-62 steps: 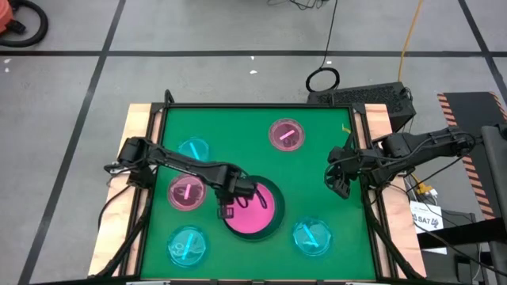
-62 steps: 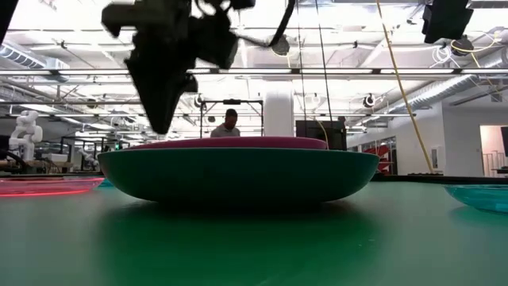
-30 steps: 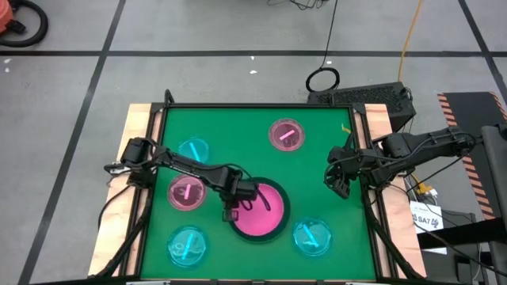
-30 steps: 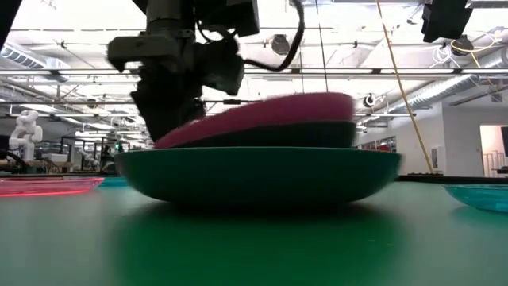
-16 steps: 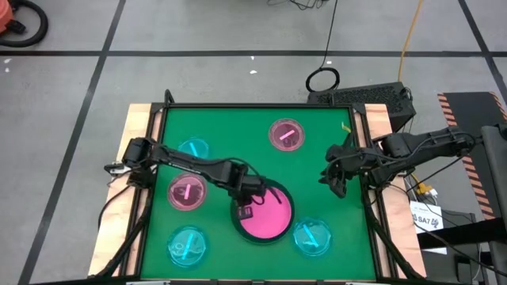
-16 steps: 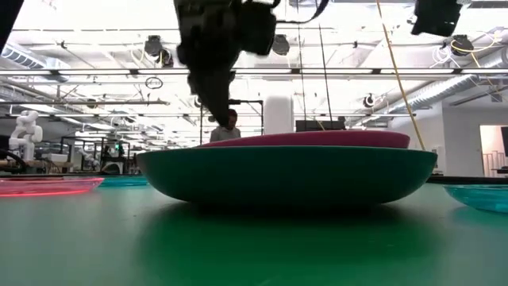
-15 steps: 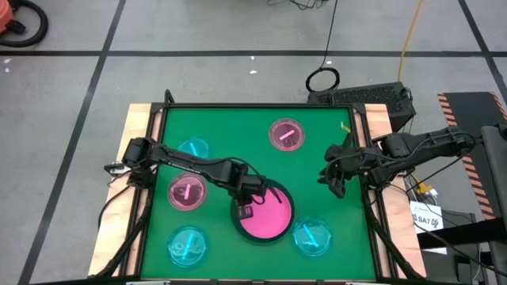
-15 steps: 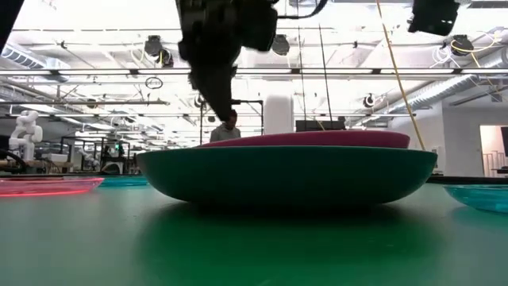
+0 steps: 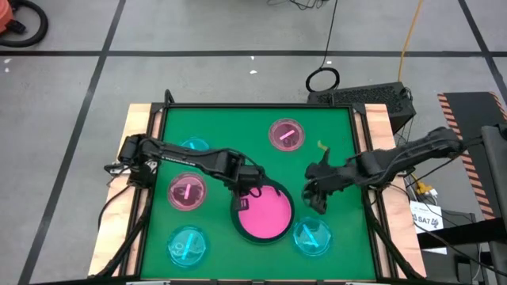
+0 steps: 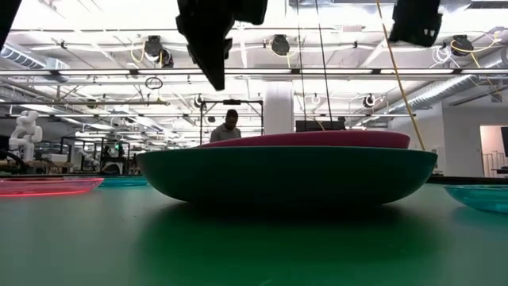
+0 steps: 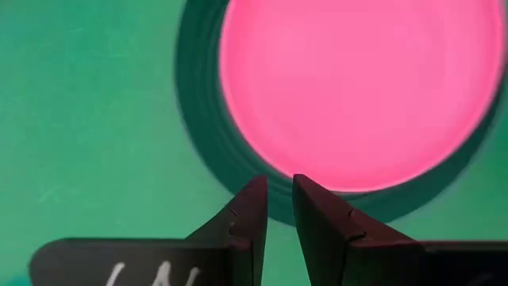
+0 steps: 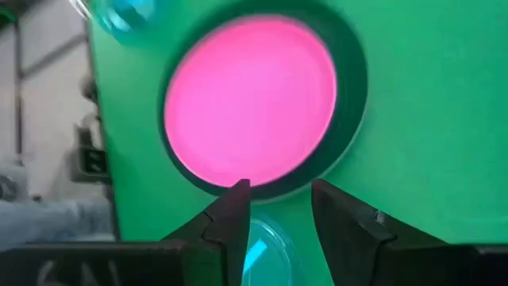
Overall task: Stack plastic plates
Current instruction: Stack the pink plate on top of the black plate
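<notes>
Pink plate [image 9: 264, 218] sits nested in dark green plate [image 9: 235, 224], mid-table. Left gripper [image 9: 252, 188] has lifted off the rim, nearly closed, empty. Right gripper [image 9: 315, 198], open, has swung in beside stack.

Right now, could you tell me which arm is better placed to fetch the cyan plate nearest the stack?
Right. The right gripper swings in open, high up near that small cyan plate, beside the hot pink plate. The left gripper sits across the stack, nearly closed.
</notes>
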### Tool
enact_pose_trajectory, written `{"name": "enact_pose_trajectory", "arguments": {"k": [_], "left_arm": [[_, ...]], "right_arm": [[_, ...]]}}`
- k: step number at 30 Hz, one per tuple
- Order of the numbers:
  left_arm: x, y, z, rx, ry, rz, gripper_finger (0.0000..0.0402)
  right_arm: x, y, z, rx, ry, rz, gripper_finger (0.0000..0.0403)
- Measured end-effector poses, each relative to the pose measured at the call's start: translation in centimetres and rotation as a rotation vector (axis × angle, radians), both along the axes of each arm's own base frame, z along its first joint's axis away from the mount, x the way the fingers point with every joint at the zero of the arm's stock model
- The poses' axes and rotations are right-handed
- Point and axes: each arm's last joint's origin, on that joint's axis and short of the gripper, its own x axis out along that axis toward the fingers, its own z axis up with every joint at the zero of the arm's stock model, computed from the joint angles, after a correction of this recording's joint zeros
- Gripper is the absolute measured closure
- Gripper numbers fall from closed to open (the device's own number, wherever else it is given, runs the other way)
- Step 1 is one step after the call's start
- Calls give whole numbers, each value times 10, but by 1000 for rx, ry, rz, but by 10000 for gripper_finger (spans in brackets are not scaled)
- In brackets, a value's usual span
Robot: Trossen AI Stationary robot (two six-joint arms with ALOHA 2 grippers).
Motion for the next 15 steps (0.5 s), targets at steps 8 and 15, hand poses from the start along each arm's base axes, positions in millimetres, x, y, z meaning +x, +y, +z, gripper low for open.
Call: {"name": "enact_pose_trajectory", "arguments": {"k": [8, 15], "left_arm": [[-20, 7, -3, -9, 24, 5, 332], [-62, 10, -1, -53, -60, 94, 332]], "right_arm": [[28, 15, -66, 74, 142, -1, 336], [48, 23, -96, 84, 182, 6, 391]]}}
